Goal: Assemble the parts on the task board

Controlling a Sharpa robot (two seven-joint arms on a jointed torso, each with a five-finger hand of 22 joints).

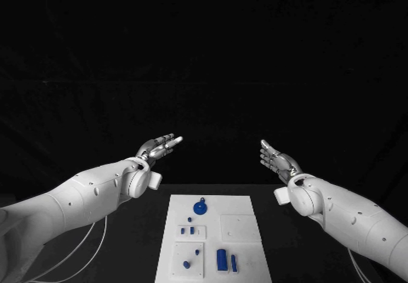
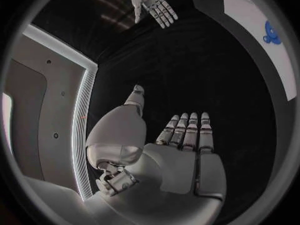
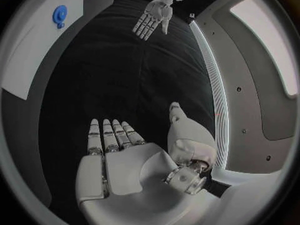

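parts (image 1: 221,257) lie on the task board (image 1: 238,203) nearer you than both hands, so note left hand (image 1: 159,147) and right hand (image 1: 275,157) hover beyond its far edge, fingers spread, holding nothing, about equally distant.

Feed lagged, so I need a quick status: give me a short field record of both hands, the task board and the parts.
left hand: raised beyond the board's far end, fingers extended, holding nothing
right hand: raised likewise, fingers extended, holding nothing
task board: white plate on the black table, between the arms, untouched
round blue part: near the board's far end
blue cylinder: lying at the near end
small blue parts: mid-board
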